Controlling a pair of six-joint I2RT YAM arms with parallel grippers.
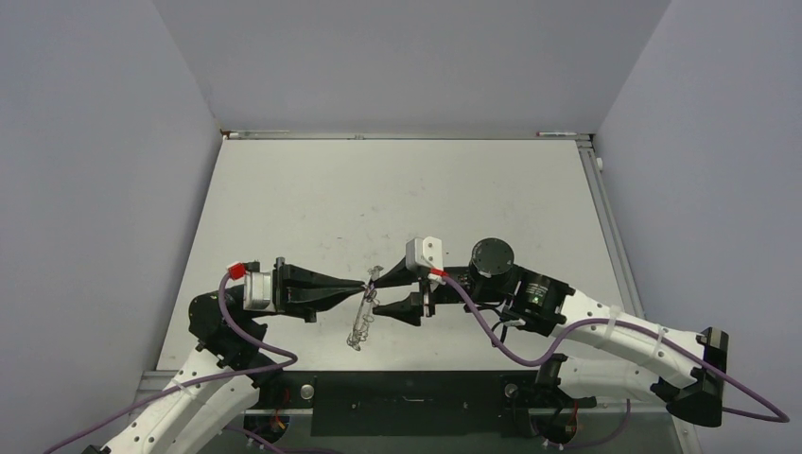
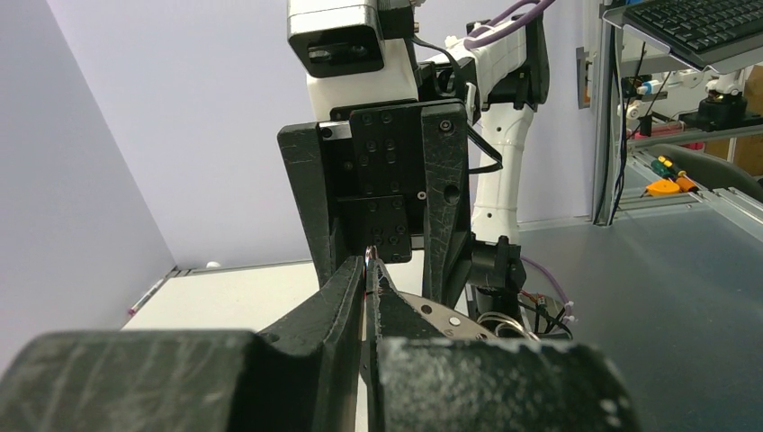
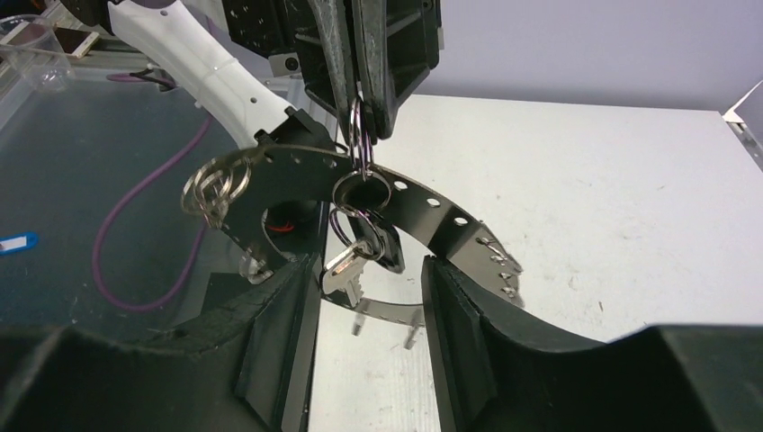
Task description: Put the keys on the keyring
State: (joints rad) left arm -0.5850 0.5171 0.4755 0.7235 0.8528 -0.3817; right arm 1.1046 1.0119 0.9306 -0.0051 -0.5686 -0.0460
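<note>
The keyring (image 3: 430, 209), a flat grey ring with holes, hangs in the air from a wire loop (image 3: 358, 144). My left gripper (image 3: 363, 106) comes down from the top of the right wrist view and is shut on that loop. A silvery key (image 3: 371, 254) with a black piece beside it hangs from another small loop just under the ring's near rim. My right gripper (image 3: 364, 328) is open, with the key just above the gap between its fingers and touching neither. In the top view the left gripper (image 1: 367, 284) and right gripper (image 1: 376, 293) meet tip to tip, and the keyring (image 1: 360, 326) hangs edge-on below them.
More empty wire loops (image 3: 214, 187) hang on the ring's left rim. The white table (image 1: 397, 199) stretches behind, walled on three sides. In the left wrist view the ring (image 2: 430, 315) and loops (image 2: 500, 324) show beside my shut fingers (image 2: 355, 288).
</note>
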